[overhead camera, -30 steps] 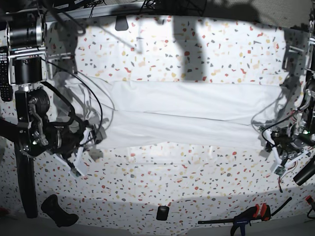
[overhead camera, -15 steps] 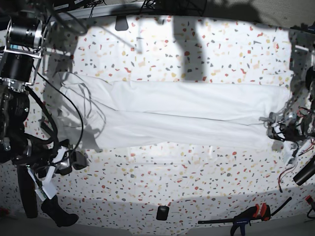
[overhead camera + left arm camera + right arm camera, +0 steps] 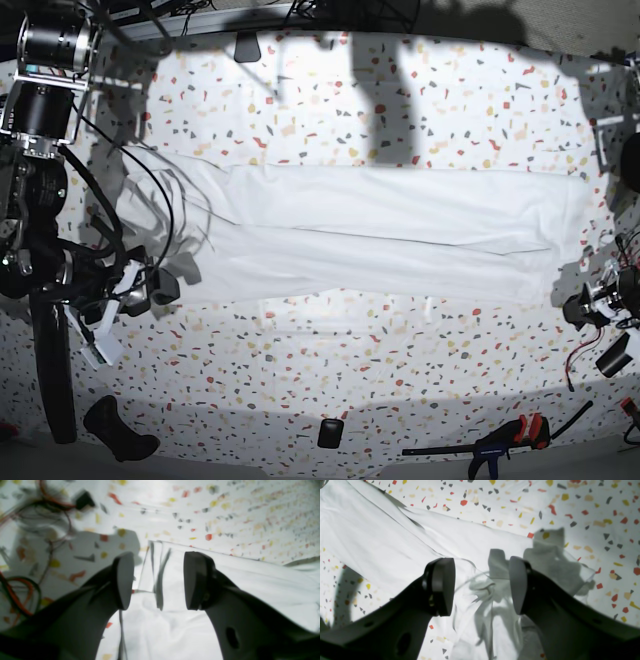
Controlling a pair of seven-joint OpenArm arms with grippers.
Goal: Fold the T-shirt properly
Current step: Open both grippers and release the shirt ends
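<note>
T-shirt [image 3: 380,232] lies between left gripper [image 3: 597,308] and right gripper [image 3: 118,312].

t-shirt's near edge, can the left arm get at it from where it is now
Probably yes. The left gripper hangs open over the T-shirt at its end, jaws apart with nothing between them. The base view shows only bare table beside that edge, so nothing seems to block the way.

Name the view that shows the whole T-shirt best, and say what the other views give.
The base view: the T-shirt lies there as one long folded band. The left wrist view shows only one end between the left gripper's open jaws; the right wrist view shows rumpled cloth under the right gripper.
</note>
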